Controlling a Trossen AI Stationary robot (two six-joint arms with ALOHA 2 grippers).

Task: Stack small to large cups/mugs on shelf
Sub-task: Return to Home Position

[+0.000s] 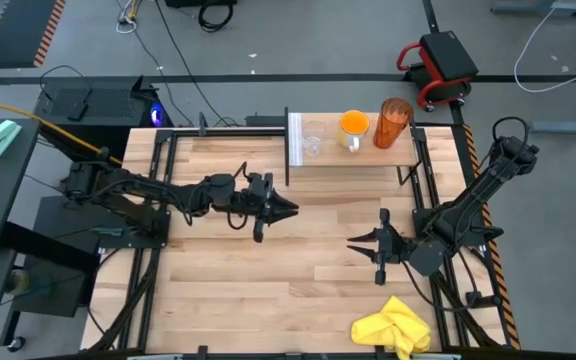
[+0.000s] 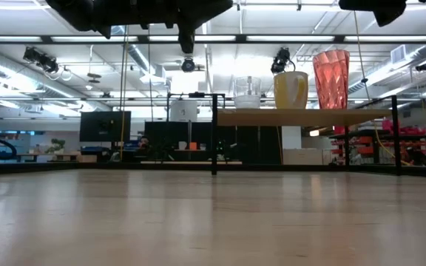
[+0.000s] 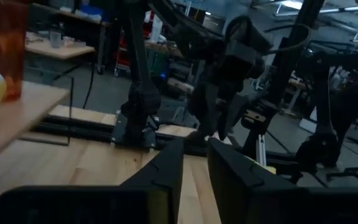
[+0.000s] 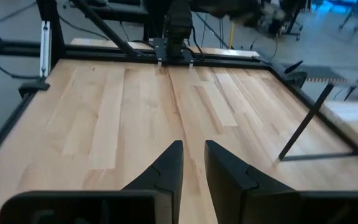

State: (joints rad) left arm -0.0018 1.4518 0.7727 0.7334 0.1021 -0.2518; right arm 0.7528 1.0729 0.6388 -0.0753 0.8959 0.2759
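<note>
Shelf (image 1: pixel 353 162) at the 12-to-1 o'clock edge of the table (image 1: pixel 258 300) carries three upright vessels in a row: small clear glass cup (image 1: pixel 313 141) next to the white end panel, orange mug (image 1: pixel 354 127) in the middle, tall amber tumbler (image 1: pixel 393 122) at the 3 o'clock end. Left gripper (image 1: pixel 290 208) hangs above the table just 12 o'clock of centre, pointing toward 3, jaws narrow, holding nothing. Right gripper (image 1: pixel 351 242) is at 3 o'clock of centre, pointing toward 9, jaws also narrow and empty; yellow cloth (image 1: pixel 393 328) lies at the 5 o'clock corner.
</note>
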